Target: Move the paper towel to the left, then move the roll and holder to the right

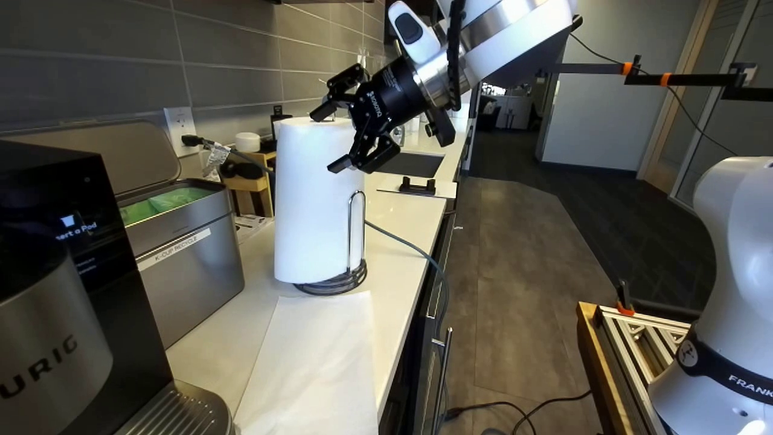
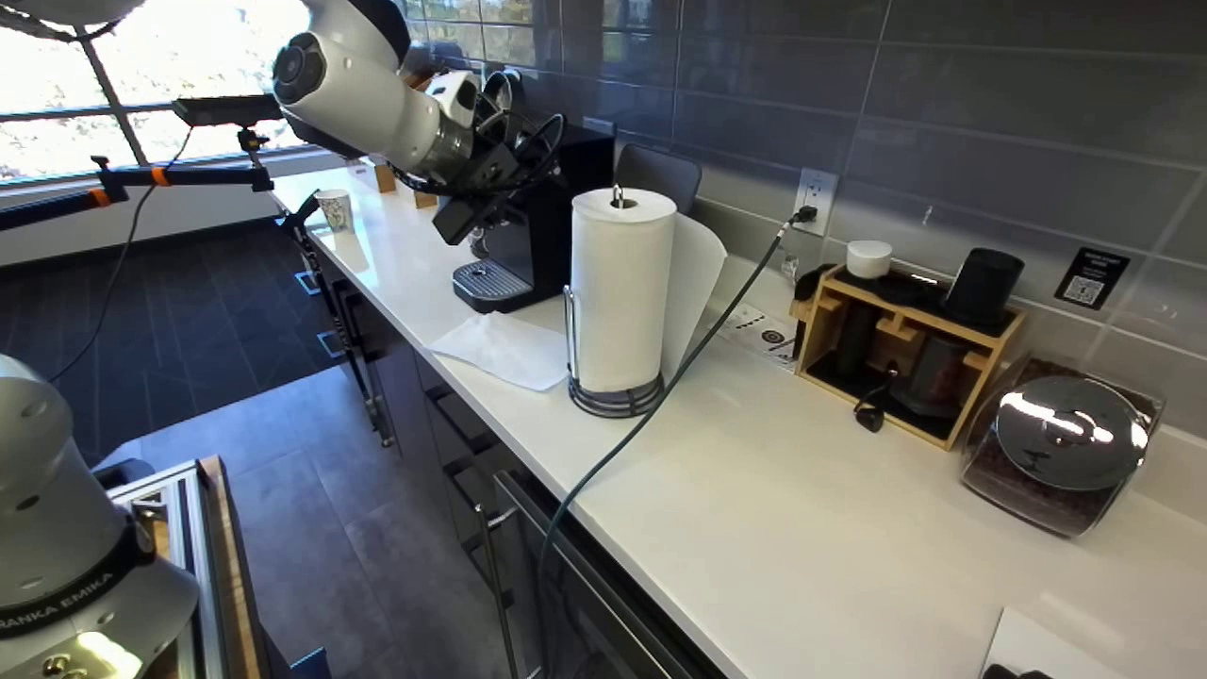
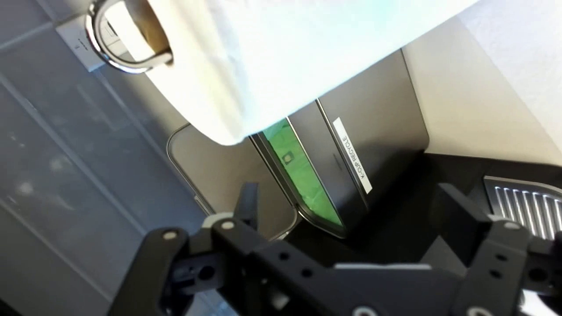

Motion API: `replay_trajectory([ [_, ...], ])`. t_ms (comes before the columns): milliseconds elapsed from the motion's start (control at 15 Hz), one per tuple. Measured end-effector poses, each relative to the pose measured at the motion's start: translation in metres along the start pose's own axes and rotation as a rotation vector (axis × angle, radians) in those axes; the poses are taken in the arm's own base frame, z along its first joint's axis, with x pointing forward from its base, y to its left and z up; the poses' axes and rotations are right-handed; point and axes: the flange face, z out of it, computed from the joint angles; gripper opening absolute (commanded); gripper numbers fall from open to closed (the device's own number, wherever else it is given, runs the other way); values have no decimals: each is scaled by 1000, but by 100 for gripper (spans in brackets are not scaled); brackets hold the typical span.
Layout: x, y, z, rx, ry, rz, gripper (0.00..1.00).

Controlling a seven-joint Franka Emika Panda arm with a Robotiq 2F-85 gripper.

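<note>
The roll and holder stands upright on the counter, a thick white cylinder [image 1: 314, 205] [image 2: 620, 292] on a dark wire base. In the wrist view the roll [image 3: 316, 57] fills the top, with the holder's metal loop at its end. The paper towel, a flat white sheet, lies on the counter beside the base [image 1: 320, 362] [image 2: 504, 349], on the coffee machine's side. It also shows at the wrist view's upper right [image 3: 527, 48]. My gripper [image 1: 332, 138] [image 3: 353, 202] is open and empty, near the roll's top; contact with it cannot be told.
A black coffee machine [image 1: 54, 169] [image 2: 575, 189] and a grey recycling bin [image 1: 193, 266] with a raised lid stand close by. A dark cable [image 2: 651, 405] runs from the wall outlet past the roll over the counter edge. A wooden rack [image 2: 905, 349] and jar [image 2: 1056, 453] stand farther along.
</note>
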Motion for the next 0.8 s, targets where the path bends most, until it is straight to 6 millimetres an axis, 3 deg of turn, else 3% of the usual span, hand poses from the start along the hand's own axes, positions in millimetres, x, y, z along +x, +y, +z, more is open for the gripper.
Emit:
replay_trajectory([
  [467,-1,-4,3,33,37,46,100],
  [800,-38,-8,8,71,-33,145,100],
])
